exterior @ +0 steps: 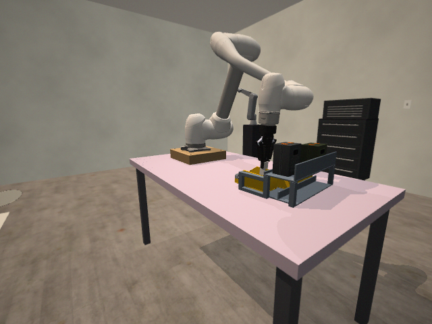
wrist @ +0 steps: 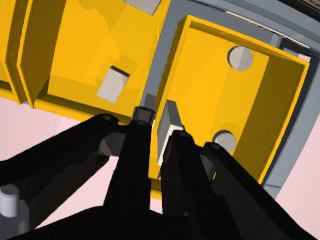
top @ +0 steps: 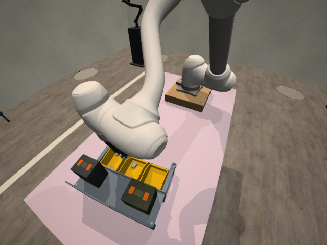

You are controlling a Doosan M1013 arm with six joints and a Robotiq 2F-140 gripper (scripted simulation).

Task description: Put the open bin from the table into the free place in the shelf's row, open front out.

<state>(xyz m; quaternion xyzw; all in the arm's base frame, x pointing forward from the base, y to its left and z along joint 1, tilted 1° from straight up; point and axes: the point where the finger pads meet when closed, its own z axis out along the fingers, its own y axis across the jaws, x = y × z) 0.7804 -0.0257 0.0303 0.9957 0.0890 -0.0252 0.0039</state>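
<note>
Three yellow open bins stand side by side in the grey shelf [top: 116, 190]. The bin with round parts [wrist: 230, 103] is the left one in the top view [top: 112, 159]. It juts out past the middle bin, its open front facing out toward the arm. My gripper [wrist: 156, 112] reaches down over this bin's side wall next to the middle bin [wrist: 100, 47]. The fingers straddle the wall, slightly parted, one on each side. In the top view the arm hides most of the gripper. From the side the gripper [exterior: 264, 162] points straight down at the shelf's front.
A black box [top: 88, 170] and an olive box [top: 138, 195] stand on the shelf's upper board behind the bins. The third bin [top: 156, 175] holds the right end of the row. The arm's wooden base [top: 188, 97] is at the table's far end.
</note>
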